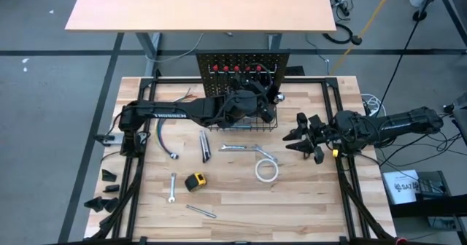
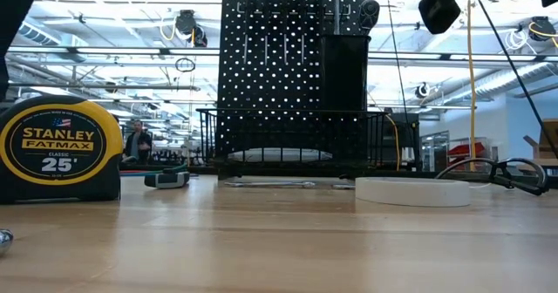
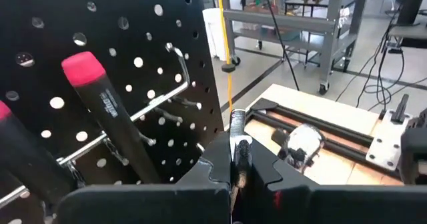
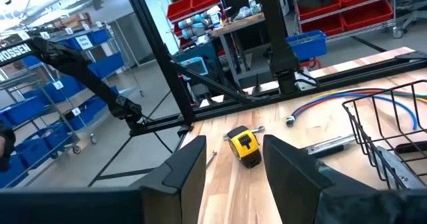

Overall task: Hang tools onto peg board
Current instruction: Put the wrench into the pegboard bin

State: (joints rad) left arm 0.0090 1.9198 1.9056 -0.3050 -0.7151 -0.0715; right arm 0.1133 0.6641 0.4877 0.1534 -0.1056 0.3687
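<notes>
Two grippers are mine, and the left gripper (image 1: 264, 93) is the one at work: it is up against the peg board (image 1: 243, 61) at the table's far edge, fingers pinched together on what looks like a thin silver tool (image 3: 236, 134), though I cannot make out which kind. I judge the step to be hanging this piece beside the red-capped screwdrivers (image 1: 237, 68) already on the rail; the next move calls for lining the tool up with a free hook (image 3: 179, 55) without knocking the nearest screwdriver handle (image 3: 110, 114), which sits close by my fingers. The wire basket (image 1: 244, 122) under my wrist crowds any lowering. My right gripper (image 1: 307, 136) waits near the table's right edge, jaws partly apart and holding nothing. Still to hang, spread across the middle and near side of the table: the tape measure (image 1: 195, 181), white tape roll (image 1: 266, 170), wrench (image 1: 172, 187), and other small tools.
</notes>
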